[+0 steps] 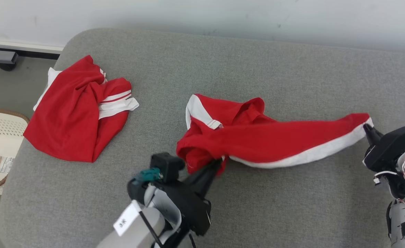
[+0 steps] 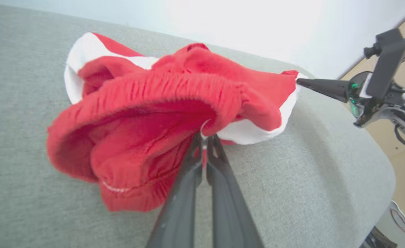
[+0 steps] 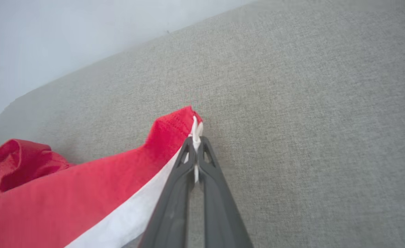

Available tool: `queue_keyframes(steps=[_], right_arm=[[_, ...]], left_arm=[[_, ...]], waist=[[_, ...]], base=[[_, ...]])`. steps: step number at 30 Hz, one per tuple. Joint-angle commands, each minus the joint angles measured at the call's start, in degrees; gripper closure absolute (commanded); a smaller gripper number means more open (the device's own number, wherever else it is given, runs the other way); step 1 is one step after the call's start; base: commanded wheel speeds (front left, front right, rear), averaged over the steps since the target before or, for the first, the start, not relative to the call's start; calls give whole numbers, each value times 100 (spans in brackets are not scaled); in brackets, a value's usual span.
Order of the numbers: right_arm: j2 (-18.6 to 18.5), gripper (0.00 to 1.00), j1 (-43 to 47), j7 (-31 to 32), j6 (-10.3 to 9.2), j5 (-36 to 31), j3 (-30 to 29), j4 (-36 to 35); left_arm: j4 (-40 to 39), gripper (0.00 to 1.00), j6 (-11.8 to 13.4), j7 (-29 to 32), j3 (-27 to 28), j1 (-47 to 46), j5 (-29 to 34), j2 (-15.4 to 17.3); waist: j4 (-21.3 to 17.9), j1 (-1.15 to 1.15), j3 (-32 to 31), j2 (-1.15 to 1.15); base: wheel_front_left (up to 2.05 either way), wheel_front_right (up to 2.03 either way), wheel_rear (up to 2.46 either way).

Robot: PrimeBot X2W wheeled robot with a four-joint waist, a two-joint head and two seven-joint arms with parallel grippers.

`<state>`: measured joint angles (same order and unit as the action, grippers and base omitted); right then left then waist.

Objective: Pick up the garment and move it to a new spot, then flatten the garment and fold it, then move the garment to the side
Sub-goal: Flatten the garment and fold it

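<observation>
Two grippers (image 1: 219, 162) (image 1: 366, 127) pinch one garment (image 1: 274, 137), perhaps shorts; second garment (image 1: 75, 117) apart.

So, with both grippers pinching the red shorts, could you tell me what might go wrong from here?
The right gripper holds just the white hem corner of the red shorts; pulling taut could slip it free.
The left gripper grips a bunched waistband, perhaps several layers, so the cloth may not flatten.
The other red garment lies nearby; a sweep leftward might drag it.
</observation>
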<state>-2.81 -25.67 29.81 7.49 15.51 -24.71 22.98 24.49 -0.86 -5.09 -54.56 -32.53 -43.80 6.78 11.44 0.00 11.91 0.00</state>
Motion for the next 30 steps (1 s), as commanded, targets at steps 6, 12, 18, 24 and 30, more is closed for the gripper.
queue_keyframes(steps=[6,12,18,24,30], right_arm=[[-17,100,-36,130,3,909,134,-787],[-17,100,-260,116,3,1755,328,-1248],[-20,100,-572,-135,3,2088,640,-1504],[-19,100,-875,-368,3,2279,843,-1737],[-18,100,-1190,-560,3,2335,1019,-2029]], left_arm=[[-750,100,318,104,381,-381,-42,372],[-1277,100,503,387,702,-877,-30,687],[-1413,100,521,609,909,-1408,16,888],[-1364,100,533,634,1092,-1770,28,981],[-1321,100,629,555,1324,-1998,-71,979]], waist=[[-19,0,-80,0],[-100,0,-170,0],[-208,0,-288,0],[-310,0,-468,0],[-518,0,-655,0]], base=[[0,0,0],[0,0,0],[0,0,0],[0,0,0],[0,0,0]])
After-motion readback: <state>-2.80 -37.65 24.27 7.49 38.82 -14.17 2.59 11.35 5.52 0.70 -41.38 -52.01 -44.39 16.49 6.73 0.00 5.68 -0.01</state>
